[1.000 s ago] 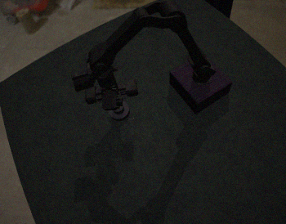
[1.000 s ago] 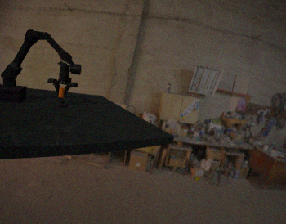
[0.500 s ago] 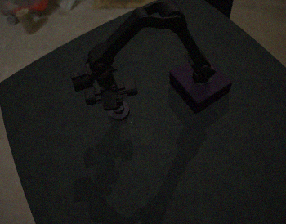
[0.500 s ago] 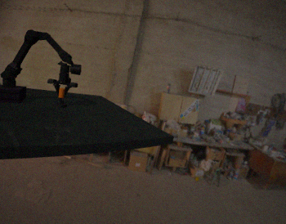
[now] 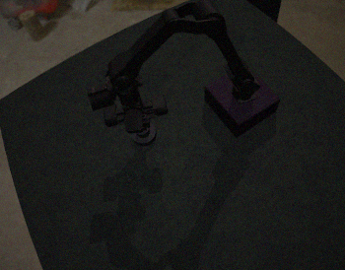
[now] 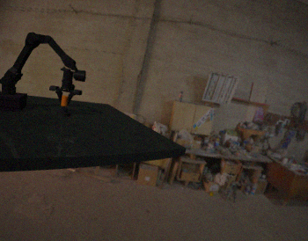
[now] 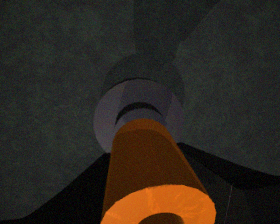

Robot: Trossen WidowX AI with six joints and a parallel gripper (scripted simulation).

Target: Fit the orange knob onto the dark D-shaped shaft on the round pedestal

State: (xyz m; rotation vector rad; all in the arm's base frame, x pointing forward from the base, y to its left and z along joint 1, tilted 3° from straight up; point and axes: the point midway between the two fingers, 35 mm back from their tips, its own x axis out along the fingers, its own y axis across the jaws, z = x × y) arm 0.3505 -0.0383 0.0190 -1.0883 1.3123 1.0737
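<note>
The orange knob (image 6: 64, 99) (image 7: 145, 160) is a tall cylinder, upright or nearly so, with its bright top and round opening low in the wrist view. My gripper (image 6: 64, 98) is shut on it; the dark fingers show on both sides of it in the wrist view. The round pedestal (image 5: 153, 136) (image 6: 67, 113) (image 7: 103, 120) is a pale purple-grey disc under the gripper. In the exterior view the knob's lower end is above the dark pedestal. A dark crescent shows on the pedestal just past the knob's far end. The shaft cannot be made out; the knob hides the pedestal's near part.
The arm's base stands on a purple block (image 5: 239, 108) (image 6: 19, 101) on the dark table (image 5: 288, 187) (image 6: 103, 136). Shadows of the arm fall on the table. A cluttered workbench (image 6: 231, 154) is beyond the table in the exterior view. The light is dim.
</note>
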